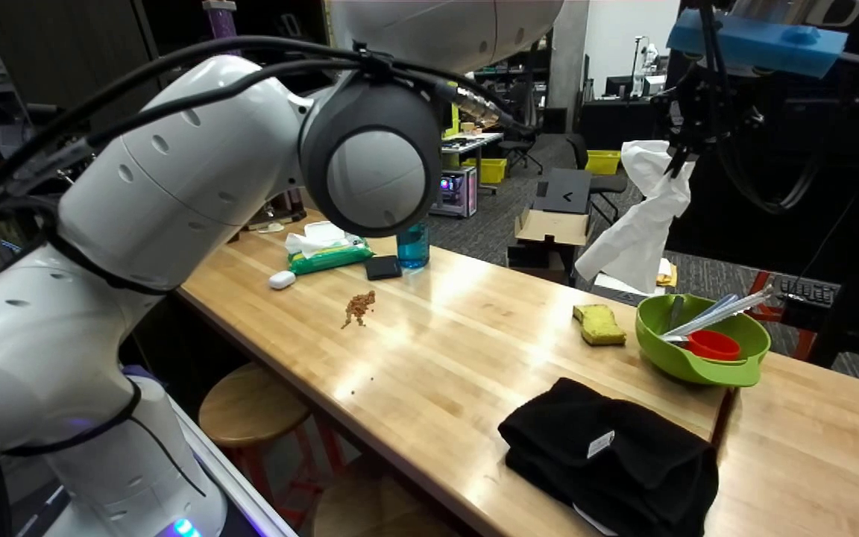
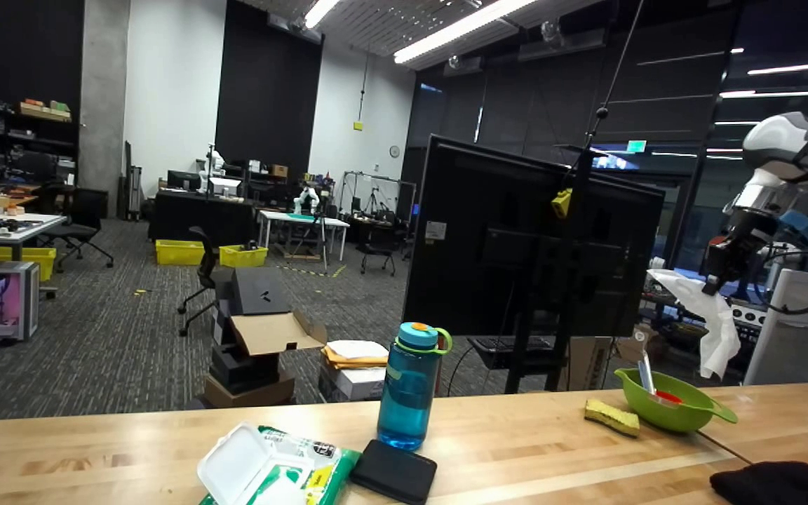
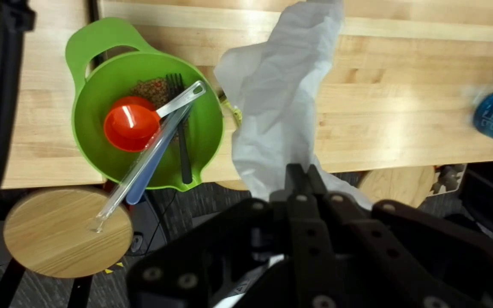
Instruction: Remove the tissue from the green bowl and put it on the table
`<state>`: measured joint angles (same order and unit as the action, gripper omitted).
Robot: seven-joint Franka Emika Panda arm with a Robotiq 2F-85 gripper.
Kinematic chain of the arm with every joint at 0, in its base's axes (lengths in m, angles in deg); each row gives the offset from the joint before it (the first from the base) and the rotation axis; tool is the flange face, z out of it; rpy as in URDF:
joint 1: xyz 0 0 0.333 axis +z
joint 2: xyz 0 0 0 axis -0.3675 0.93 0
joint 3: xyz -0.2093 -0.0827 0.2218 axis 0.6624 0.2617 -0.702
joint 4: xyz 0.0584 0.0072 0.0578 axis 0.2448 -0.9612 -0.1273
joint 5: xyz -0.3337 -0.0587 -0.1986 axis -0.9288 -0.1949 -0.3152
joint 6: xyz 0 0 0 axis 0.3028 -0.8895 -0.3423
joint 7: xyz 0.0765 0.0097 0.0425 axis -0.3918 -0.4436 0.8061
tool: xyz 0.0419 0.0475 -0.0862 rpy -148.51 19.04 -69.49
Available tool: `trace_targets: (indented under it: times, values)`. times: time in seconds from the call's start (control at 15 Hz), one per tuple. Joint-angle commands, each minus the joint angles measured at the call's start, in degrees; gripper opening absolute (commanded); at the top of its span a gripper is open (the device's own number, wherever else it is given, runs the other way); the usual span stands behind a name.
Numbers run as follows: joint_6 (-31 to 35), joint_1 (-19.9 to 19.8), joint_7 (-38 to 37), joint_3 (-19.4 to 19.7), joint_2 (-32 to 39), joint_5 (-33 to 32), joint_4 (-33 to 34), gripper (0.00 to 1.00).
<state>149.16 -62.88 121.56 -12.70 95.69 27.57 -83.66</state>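
Held the tissue (image 1: 653, 216) in jaws clamped together on it, hanging in the air, out of the bowl (image 1: 672, 355) and apart from the worktop (image 1: 437, 373). Saw inside the bowl a red scoop (image 3: 132, 124), a fork (image 3: 184, 149) and brown grains (image 3: 152, 90). Found the worktop long and pale, grained in planks, glossy, bright in patches, and broken by a dark gap (image 1: 725, 418) reaching the bowl. Spotted crumbs (image 1: 359, 306) scattered there, well apart from the sponge (image 1: 599, 325) just beside the bowl and from the black cloth (image 1: 638, 477) near it. Noted wipes (image 1: 332, 258), a bottle (image 1: 413, 247), a flat black case (image 1: 383, 268) and a small white case (image 1: 282, 280) grouped well apart from the bowl. Made out stools (image 1: 253, 406) alongside and, past the worktop, grey carpet (image 2: 123, 351), yellow bins (image 2: 243, 256), a cardboard box (image 2: 271, 334), a big black screen (image 2: 509, 210), a concrete pillar (image 2: 104, 140) and strip lights (image 2: 463, 29) along the ceiling (image 2: 404, 31).
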Motion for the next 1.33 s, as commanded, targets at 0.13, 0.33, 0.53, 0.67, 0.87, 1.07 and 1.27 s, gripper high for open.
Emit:
trace_targets:
  times: [0.13, 0.33, 0.53, 0.67, 0.87, 1.07, 1.27]
  values:
    - [-7.5, 1.4, -1.7, -1.7, -3.6, -0.8, -0.6, 0.00]
    - [-11.8, 2.1, -3.5, -2.3, -4.5, -0.2, -1.0, 0.00]
    - [-17.0, 2.5, -5.8, -3.4, -4.8, 1.1, -1.4, 0.00]
    - [-20.0, 2.9, -6.9, -4.0, -4.8, 1.8, -1.2, 0.00]
    - [-23.9, 3.0, -9.1, -5.1, -4.8, 3.6, -1.2, 0.00]
    - [-27.5, 3.0, -11.3, -6.3, -4.8, 6.0, -1.2, 0.00]
    - [-30.4, 2.9, -14.2, -7.5, -5.1, 9.0, -1.3, 0.00]
